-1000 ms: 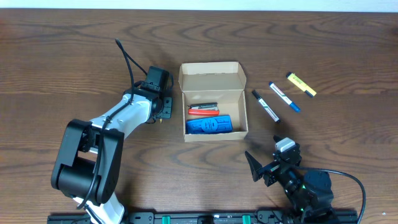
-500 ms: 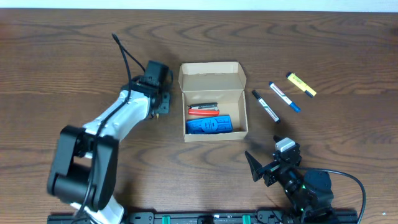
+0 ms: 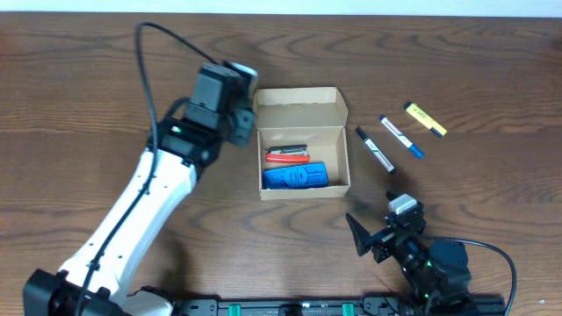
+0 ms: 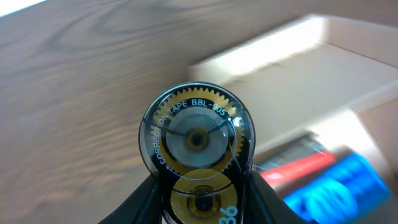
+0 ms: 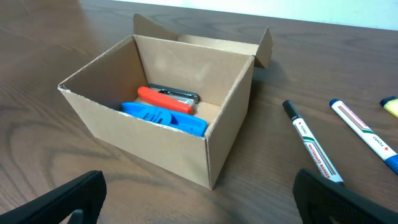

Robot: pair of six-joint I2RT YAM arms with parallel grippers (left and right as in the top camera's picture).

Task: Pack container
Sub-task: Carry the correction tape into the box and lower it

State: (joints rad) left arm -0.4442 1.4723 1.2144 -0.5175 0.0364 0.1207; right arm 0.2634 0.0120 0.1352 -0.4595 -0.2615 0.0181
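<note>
The tan cardboard container (image 3: 301, 98) stands open at the table's middle, its flap lid folded back. It holds a blue flat item (image 3: 295, 176) and a red-and-silver tool (image 3: 286, 155); both also show in the right wrist view (image 5: 163, 117) (image 5: 166, 98). My left gripper (image 3: 239, 107) is raised by the box's upper-left corner, shut on a round correction tape dispenser (image 4: 196, 138) with clear and yellow gears. My right gripper (image 3: 373, 237) is open and empty near the front edge, facing the box (image 5: 186, 146).
A black marker (image 3: 374, 149), a blue-capped marker (image 3: 400, 136) and a yellow highlighter (image 3: 425, 119) lie right of the box. The black marker (image 5: 311, 146) and blue marker (image 5: 364, 132) also show in the right wrist view.
My left arm has lifted off the table and swung up and right toward the box's upper-left corner, carrying the correction tape. The right arm has not moved.
</note>
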